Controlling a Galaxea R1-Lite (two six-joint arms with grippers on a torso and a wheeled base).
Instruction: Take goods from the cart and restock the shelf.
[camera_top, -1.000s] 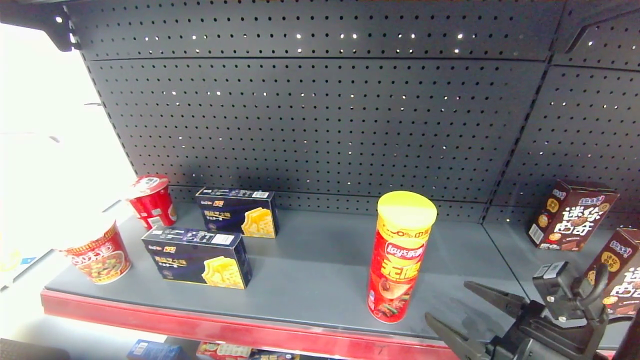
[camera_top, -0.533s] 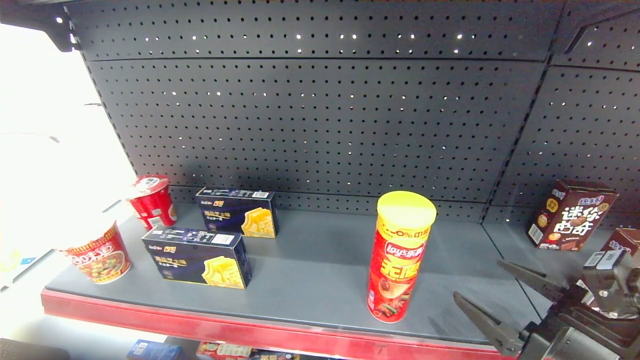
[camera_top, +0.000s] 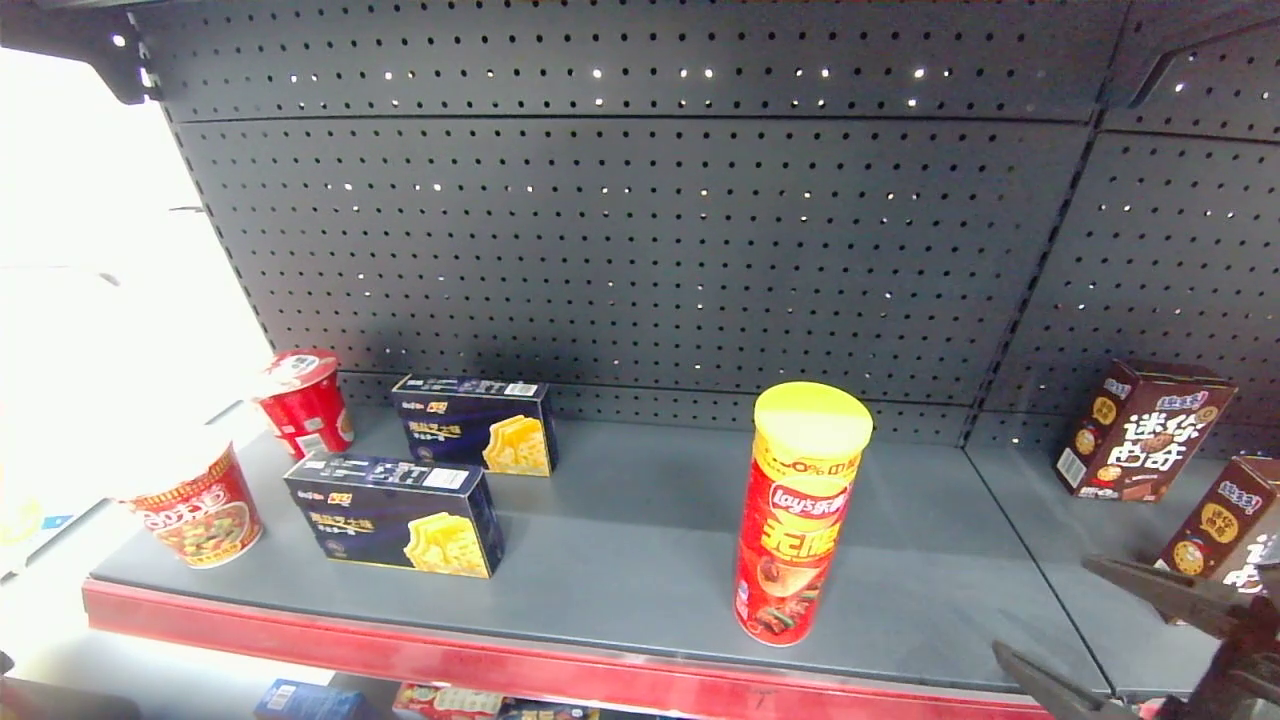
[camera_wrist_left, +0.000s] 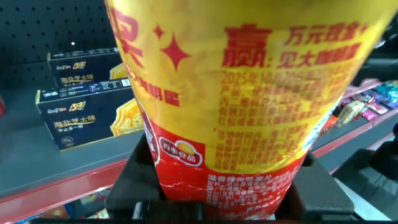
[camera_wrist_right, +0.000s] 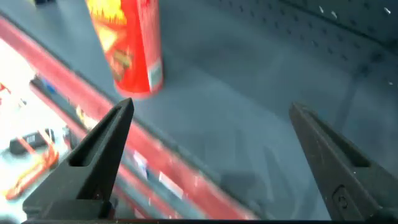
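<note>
A tall red chips can (camera_top: 805, 510) with a yellow lid stands upright on the grey shelf (camera_top: 620, 540), right of its middle. My right gripper (camera_top: 1040, 605) hangs open and holding nothing at the shelf's front right, well clear of that can. In the right wrist view its fingers (camera_wrist_right: 102, 155) spread wide over the shelf's red front edge (camera_wrist_right: 130, 155), with the can (camera_wrist_right: 127, 46) farther in. My left gripper (camera_wrist_left: 227, 186) is shut on a second yellow and red chips can (camera_wrist_left: 236, 93), held in front of the shelf.
Two dark blue cracker boxes (camera_top: 400, 512) (camera_top: 478, 424) and two red noodle cups (camera_top: 195, 505) (camera_top: 303, 400) take the shelf's left part. Brown biscuit boxes (camera_top: 1140, 430) (camera_top: 1225, 525) stand on the neighbouring shelf at right. Pegboard (camera_top: 640, 250) closes the back. Bare shelf lies around the standing can.
My right gripper has drawn back from the standing can, sliding right and down toward the corner of the head view, still open. The can and the other goods have stayed put.
</note>
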